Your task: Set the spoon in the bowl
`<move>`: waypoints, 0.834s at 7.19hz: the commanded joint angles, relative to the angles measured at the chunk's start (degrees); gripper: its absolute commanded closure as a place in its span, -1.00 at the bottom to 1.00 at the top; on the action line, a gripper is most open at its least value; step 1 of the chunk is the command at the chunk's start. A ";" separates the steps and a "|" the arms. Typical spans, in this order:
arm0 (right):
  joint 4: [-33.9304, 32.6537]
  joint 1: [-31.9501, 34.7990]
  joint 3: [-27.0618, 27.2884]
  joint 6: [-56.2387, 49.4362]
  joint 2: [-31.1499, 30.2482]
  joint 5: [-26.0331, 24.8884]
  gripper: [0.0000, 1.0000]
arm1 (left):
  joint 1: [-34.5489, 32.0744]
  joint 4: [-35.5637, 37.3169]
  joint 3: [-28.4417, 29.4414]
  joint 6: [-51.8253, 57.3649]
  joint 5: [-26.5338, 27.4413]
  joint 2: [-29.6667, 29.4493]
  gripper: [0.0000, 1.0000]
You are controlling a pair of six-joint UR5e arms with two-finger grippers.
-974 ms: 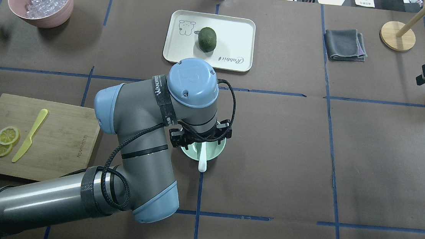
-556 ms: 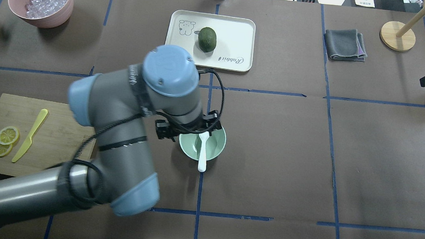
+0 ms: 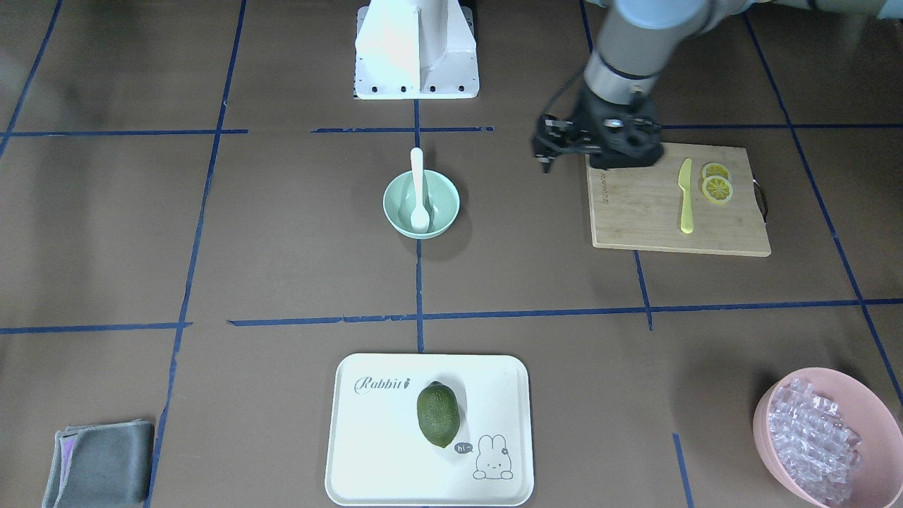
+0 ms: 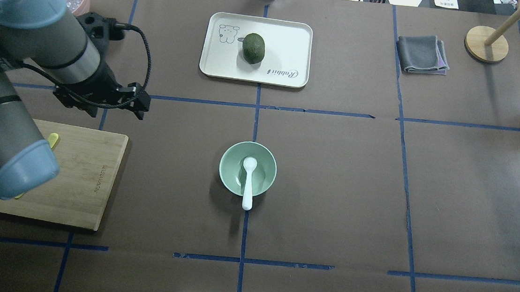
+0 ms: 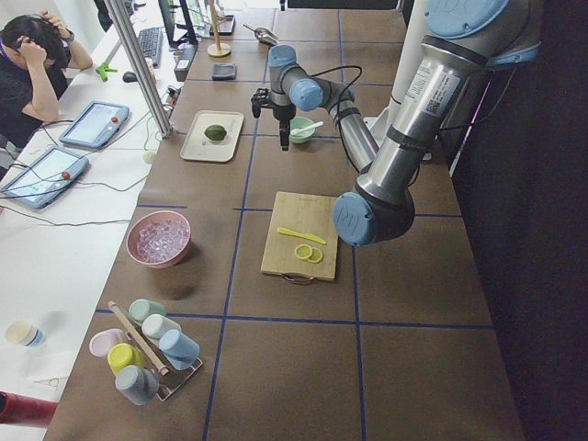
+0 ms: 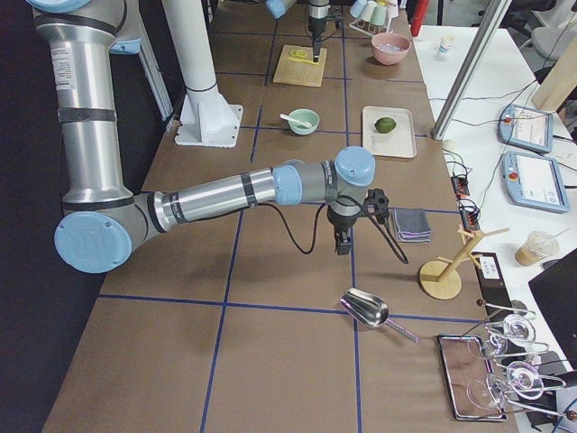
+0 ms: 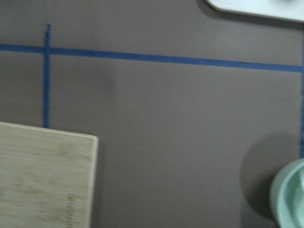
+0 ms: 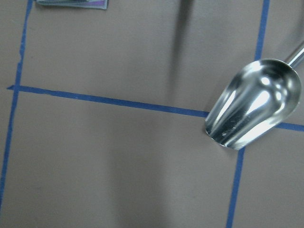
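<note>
The left gripper [image 3: 598, 149] hangs above the table well to the robot's left of the bowl [image 4: 264, 173], touching nothing. Its fingers are wide apart. Its wrist camera looks down on brown table, with the bowl's pale green rim, a corner of the cutting board and the white tray's edge at the sides. The spoon [image 4: 248, 182] rests in the bowl, free of both grippers. Its oval scoop lies on the bowl's floor, and its straight handle leans over the rim on the robot's side, the end sticking out past it. To the left of the bowl, beyond the gripper, a wooden cutting board [image 4: 93, 169] carries a yellow knife [image 3: 685, 194] and two lemon slices [image 3: 717, 182]. On the far side of the bowl from the robot, a white tray [image 4: 292, 40] holds a dark green fruit [image 4: 253, 48]. Farther out to the far left stands a pink bowl [image 3: 832, 374] of clear cubes. Well to the right of the bowl, the right gripper [image 6: 343, 242] points down over the table. Only the side view shows it, so its jaw state cannot be told. Near it lie a metal scoop [image 8: 251, 104] and, farther from the robot, a folded gray cloth [image 4: 421, 54].
</note>
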 commanded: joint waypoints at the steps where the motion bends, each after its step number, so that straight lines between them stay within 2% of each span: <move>1: 0.72 4.17 -3.55 -4.84 -3.26 0.12 -1.00 | -13.12 -0.12 0.42 17.79 -7.21 8.65 -1.00; 3: 9.92 5.85 -10.21 -4.67 -4.51 -0.15 -1.00 | -25.78 0.06 7.42 36.07 -12.23 12.71 -1.00; 4: 12.48 5.94 -10.94 -3.10 -3.47 -0.24 -1.00 | -30.45 -0.12 13.11 44.08 -14.26 12.82 -1.00; 5: 12.76 5.94 -11.47 -2.13 -3.54 -0.15 -1.00 | -33.37 -0.12 16.30 48.78 -14.28 13.08 -1.00; 6: 12.85 5.94 -9.74 -1.60 -3.28 -0.32 -1.00 | -37.75 -0.20 19.21 54.83 -14.37 15.26 -1.00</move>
